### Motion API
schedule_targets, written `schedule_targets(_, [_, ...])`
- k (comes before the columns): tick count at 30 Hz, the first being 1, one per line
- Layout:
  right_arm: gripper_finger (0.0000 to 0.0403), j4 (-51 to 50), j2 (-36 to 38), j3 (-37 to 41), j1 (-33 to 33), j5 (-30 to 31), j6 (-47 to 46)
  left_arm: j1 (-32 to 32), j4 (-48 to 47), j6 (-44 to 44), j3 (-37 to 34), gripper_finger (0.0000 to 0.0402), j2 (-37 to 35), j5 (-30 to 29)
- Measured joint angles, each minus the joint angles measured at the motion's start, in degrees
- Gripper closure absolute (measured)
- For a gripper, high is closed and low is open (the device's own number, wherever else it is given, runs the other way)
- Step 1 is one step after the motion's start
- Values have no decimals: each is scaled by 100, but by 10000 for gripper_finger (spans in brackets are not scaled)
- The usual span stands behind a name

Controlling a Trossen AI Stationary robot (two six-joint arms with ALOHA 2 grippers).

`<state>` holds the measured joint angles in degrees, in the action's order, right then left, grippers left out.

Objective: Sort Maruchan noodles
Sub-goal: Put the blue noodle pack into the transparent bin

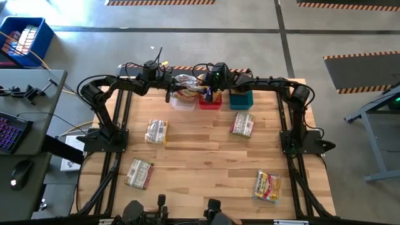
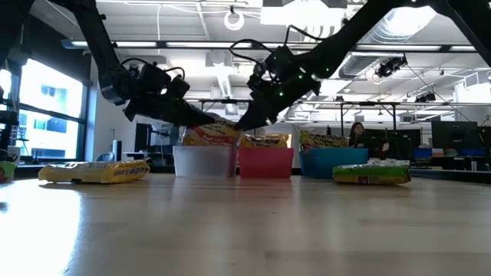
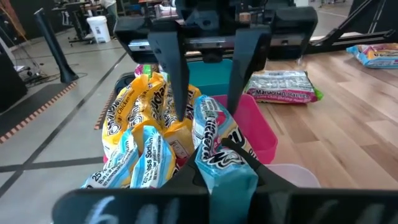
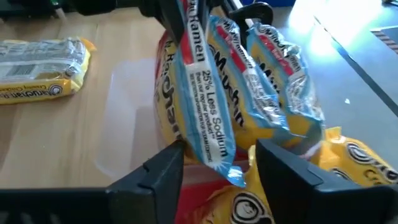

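- Two grippers meet above the red bin (image 1: 210, 103).
- Left gripper (image 3: 214, 165) clamps a blue-edged noodle packet (image 3: 221, 155).
- Right gripper (image 4: 214, 165) stands spread around that packet, over the bin's yellow packets (image 3: 140, 109).

Wooden table (image 1: 206, 156) with three bins (image 1: 211, 100) and four loose noodle packets (image 1: 157, 132).

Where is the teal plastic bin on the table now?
In the high view, the teal plastic bin stands at the table's far edge, rightmost of three bins, beside the red plastic bin.
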<state>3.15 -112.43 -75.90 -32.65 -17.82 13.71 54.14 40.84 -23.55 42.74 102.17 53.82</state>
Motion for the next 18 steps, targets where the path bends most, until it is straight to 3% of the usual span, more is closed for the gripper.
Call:
schedule_targets(11, [389,292,-25,0,-10,-310,-79,141,197,548,-2,391,0,78])
schedule_targets(18, [398,233,-27,-174,-10,-287,-73,227,112,848,-2,341,-61,-232])
